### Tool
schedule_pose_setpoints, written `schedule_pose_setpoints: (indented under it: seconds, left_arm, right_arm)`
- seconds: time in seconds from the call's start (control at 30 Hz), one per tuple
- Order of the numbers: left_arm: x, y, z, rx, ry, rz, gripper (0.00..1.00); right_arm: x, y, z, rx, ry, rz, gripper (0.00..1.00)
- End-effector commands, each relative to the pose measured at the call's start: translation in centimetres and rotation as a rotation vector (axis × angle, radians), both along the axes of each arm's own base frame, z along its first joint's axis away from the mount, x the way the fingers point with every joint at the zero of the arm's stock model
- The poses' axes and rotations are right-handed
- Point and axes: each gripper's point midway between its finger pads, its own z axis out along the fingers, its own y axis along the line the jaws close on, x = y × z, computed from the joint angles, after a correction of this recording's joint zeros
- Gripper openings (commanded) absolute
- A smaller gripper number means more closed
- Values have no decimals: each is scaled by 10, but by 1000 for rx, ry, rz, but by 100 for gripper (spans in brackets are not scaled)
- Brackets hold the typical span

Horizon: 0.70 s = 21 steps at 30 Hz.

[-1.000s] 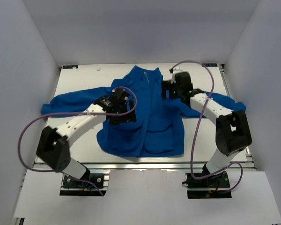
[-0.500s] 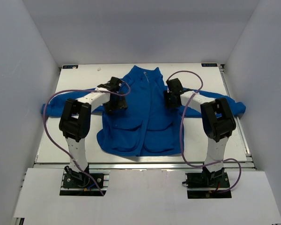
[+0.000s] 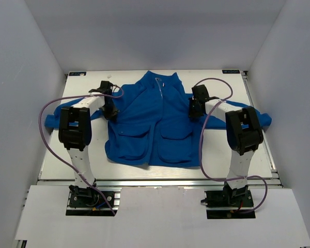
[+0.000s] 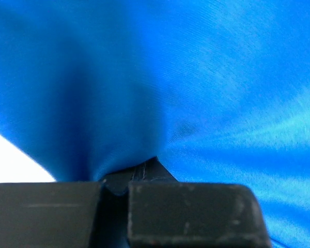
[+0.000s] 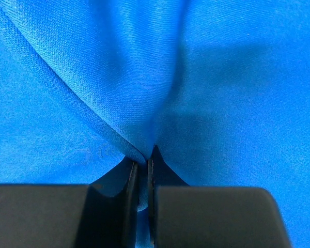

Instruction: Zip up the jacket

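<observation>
On the table, jacket lies lengthwise, collar pointing away.

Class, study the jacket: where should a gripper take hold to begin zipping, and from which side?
Grip the zipper's lower end at the hem, coming from the near side. The jacket lies flat with its collar far and hem near, so that free edge is likely easiest to pinch.

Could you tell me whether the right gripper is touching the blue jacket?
Touching: the right wrist view shows the right gripper shut on a pinched fold of the blue jacket.
</observation>
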Motion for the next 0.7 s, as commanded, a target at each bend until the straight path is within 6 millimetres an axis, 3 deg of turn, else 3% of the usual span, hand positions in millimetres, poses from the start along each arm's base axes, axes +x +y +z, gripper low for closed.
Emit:
schedule_pose_setpoints:
  seconds: [0.0, 0.03, 0.07, 0.2, 0.33, 0.43, 0.5, 0.53, 0.6, 0.67]
  left_arm:
    - [-9, 96, -3, 236, 47, 169, 0]
    - [-10, 106, 1, 256, 51, 195, 0]
    - [-13, 129, 3, 257, 56, 259, 0]
    - [-2, 150, 12, 232, 30, 307, 0]
    - [12, 153, 27, 217, 15, 303, 0]
    - [23, 136, 37, 122, -55, 241, 0]
    - [20, 126, 37, 71, -67, 220, 0]
    - [19, 125, 45, 65, -86, 219, 0]
    - [16, 122, 50, 54, -96, 215, 0]
    - [14, 120, 64, 49, -119, 208, 0]
  right_arm:
    - [-31, -93, -35, -219, 145, -182, 0]
    - [-32, -98, -35, -216, 143, -203, 0]
    - [-31, -100, -32, -210, 134, -209, 0]
    - [-26, -113, -28, -205, 126, -232, 0]
    - [-21, -106, -22, -175, 106, -184, 0]
    - [-16, -90, -10, -110, 54, -113, 0]
    - [-15, -79, -1, -61, 27, -54, 11]
    - [-13, -76, 9, -46, 3, -44, 23]
    - [-13, -68, 21, -17, -19, -10, 37]
    - [-10, -64, 43, 10, -63, 3, 61]
